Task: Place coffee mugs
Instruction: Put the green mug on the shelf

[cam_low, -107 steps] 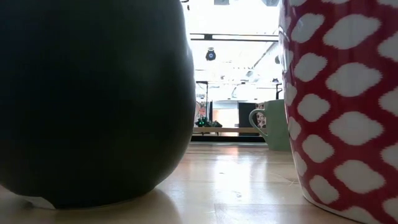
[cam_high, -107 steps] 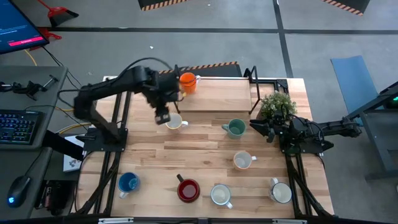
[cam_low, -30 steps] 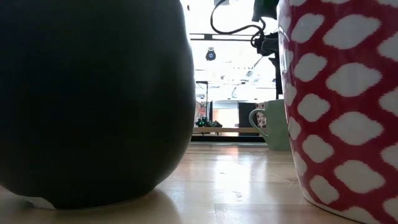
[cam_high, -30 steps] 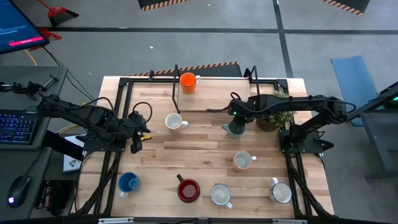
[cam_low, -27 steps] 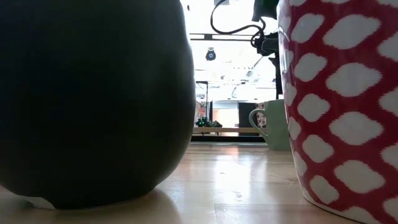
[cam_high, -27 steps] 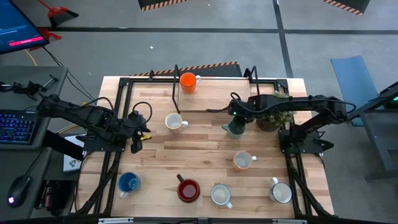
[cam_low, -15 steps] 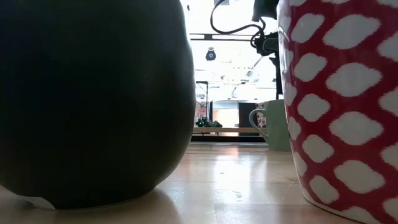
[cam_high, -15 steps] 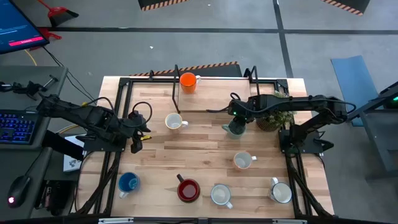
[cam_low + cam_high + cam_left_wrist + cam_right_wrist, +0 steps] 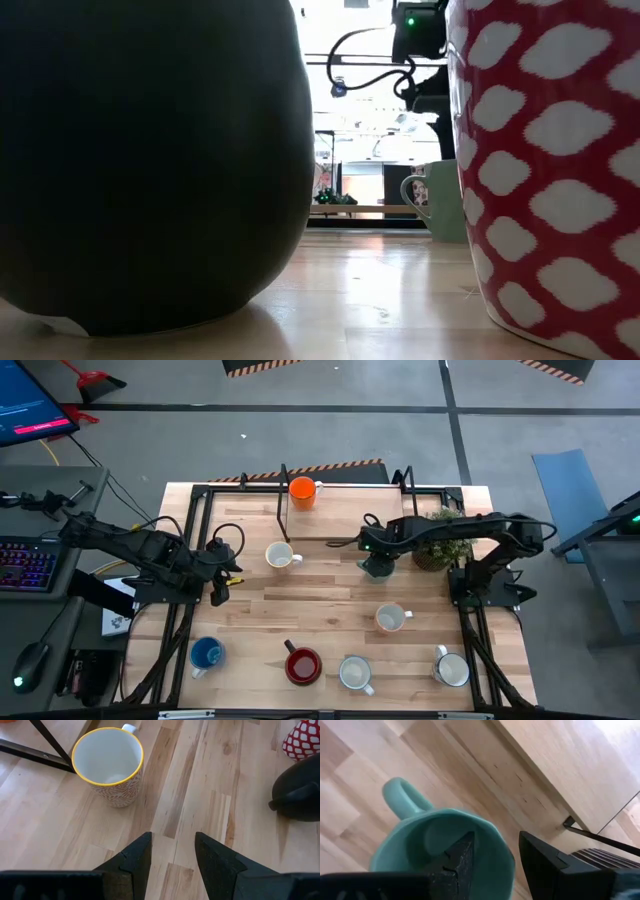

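Right wrist view: right claw (image 9: 495,851) straddles teal mug (image 9: 445,850) rim, 1 finger inside, not yet gripping.

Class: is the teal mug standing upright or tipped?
Upright: the teal mug stands with its rim straddled by the right claw, one finger inside.

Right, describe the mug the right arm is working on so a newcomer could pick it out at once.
Start at the bushy green potted plant near the wooden table's far right side. Just left of it the right gripper reaches down over a small teal-green ceramic mug, one of the jaws inside its rim and one outside. It is the only teal-green mug; the mugs nearest it are white or cream.
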Action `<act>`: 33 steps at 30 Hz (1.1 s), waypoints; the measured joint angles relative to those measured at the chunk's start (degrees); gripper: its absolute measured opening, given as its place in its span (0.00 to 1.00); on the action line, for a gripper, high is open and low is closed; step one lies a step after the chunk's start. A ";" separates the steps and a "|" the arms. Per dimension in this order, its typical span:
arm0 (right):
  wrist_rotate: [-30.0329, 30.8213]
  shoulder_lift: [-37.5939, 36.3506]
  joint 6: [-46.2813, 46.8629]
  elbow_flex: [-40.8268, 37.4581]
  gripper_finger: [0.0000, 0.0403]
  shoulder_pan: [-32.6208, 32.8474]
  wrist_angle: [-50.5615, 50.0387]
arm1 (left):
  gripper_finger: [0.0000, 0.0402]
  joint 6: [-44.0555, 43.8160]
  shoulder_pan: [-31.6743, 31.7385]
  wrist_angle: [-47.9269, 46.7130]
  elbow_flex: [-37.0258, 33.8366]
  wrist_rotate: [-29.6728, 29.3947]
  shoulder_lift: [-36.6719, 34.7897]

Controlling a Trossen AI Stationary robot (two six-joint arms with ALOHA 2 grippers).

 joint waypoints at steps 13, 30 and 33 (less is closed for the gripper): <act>-1.42 1.37 -1.05 0.00 0.33 0.02 0.90 | 0.35 0.09 0.00 0.00 0.00 0.02 -0.02; -7.29 7.18 6.32 -0.02 0.33 0.17 6.97 | 0.35 0.09 0.00 0.02 -0.02 0.04 -0.02; -8.18 7.07 6.97 -0.02 0.33 0.17 8.65 | 0.35 0.09 -0.02 0.01 -0.02 0.07 -0.02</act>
